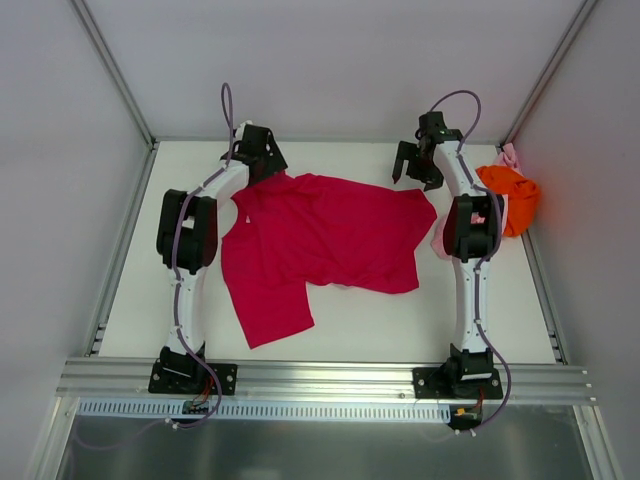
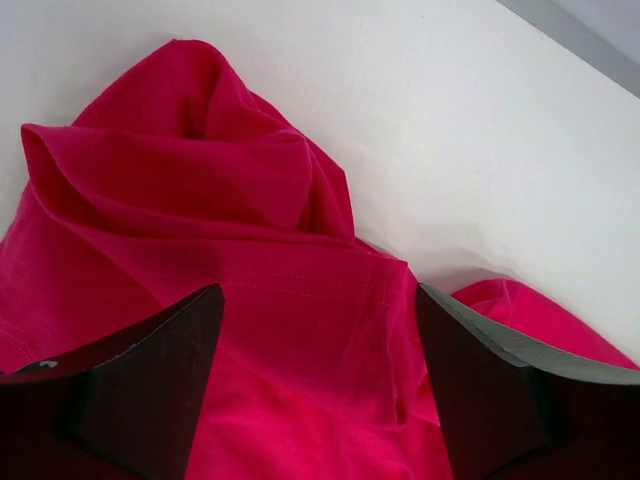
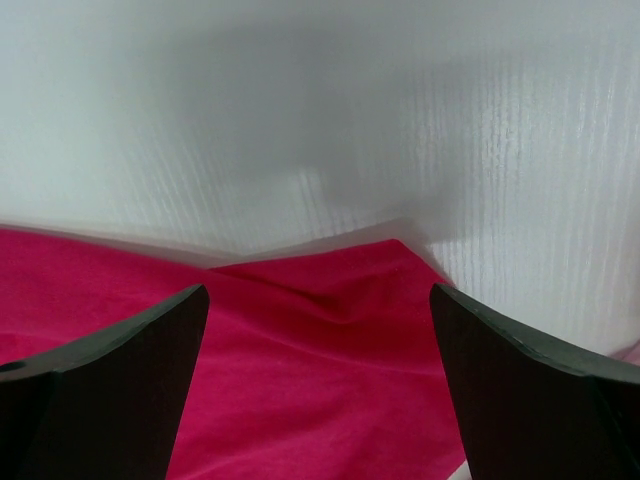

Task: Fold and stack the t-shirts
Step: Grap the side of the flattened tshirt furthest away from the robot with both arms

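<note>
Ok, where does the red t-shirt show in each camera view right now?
Top view: the red t-shirt lies spread across the middle of the table.
Left wrist view: bunched red cloth fills the left and bottom of the picture.
Right wrist view: flat red cloth fills the lower part.
Shared landmark: the white table just past the shirt's far edge.

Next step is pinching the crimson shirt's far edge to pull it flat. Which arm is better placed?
Left, probably. The left gripper is open astride a raised bunch of the crimson t-shirt. The right gripper, also open, appears to hang just past the shirt's flat far-right corner.
</note>
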`<move>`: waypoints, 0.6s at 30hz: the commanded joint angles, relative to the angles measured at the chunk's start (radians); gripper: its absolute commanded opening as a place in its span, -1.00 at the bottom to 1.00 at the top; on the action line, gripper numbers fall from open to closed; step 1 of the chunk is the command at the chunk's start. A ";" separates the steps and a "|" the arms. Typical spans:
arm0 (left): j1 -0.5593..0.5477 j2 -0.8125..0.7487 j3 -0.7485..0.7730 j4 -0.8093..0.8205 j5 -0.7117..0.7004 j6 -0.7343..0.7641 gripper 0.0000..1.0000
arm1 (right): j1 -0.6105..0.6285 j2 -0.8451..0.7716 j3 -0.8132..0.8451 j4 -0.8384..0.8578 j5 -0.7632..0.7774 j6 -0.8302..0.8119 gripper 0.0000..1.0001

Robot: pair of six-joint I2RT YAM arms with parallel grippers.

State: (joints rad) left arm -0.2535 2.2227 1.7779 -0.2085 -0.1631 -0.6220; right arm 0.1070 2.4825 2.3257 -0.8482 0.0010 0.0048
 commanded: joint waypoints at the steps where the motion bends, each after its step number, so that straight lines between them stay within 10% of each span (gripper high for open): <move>1: 0.011 0.020 0.043 -0.011 -0.032 -0.012 0.58 | 0.000 0.009 0.030 0.015 -0.027 0.027 0.98; 4: 0.017 0.028 0.044 -0.008 -0.023 -0.013 0.37 | -0.001 0.030 0.044 0.003 -0.025 0.037 0.98; 16: 0.031 0.041 0.063 -0.022 -0.010 -0.022 0.65 | -0.027 0.101 0.112 -0.091 -0.081 0.090 0.90; 18: 0.030 0.043 0.066 -0.023 0.002 -0.019 0.30 | -0.030 0.110 0.112 -0.094 -0.105 0.084 0.70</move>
State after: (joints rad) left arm -0.2337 2.2631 1.7954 -0.2291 -0.1661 -0.6441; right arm 0.0925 2.5671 2.4012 -0.8837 -0.0467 0.0643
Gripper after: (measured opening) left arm 0.700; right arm 0.903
